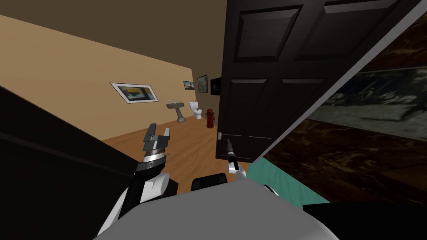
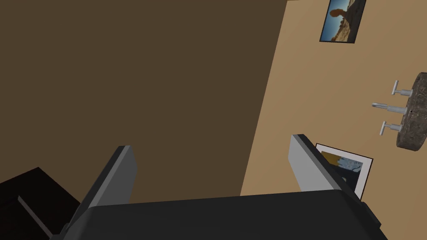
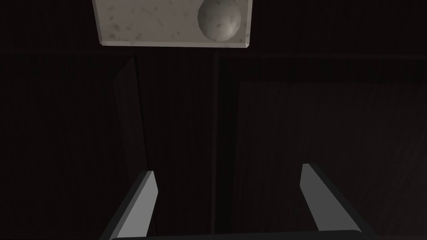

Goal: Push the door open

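Door [image 1: 267,83] looks rigid, dark and panelled; right gripper [image 3: 228,170], fingers spread, faces it near the knob [image 3: 219,18], likely the best pushing spot; left gripper [image 1: 158,133] gapes idle

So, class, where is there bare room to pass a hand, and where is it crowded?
Free: the bare wooden floor between the tan wall and the dark panelled door, ahead of the open left pincer. Crowded: its far end, with grey pedestal sink, white toilet and red hydrant; and the open right pincer, close to the door by its grey knob plate.
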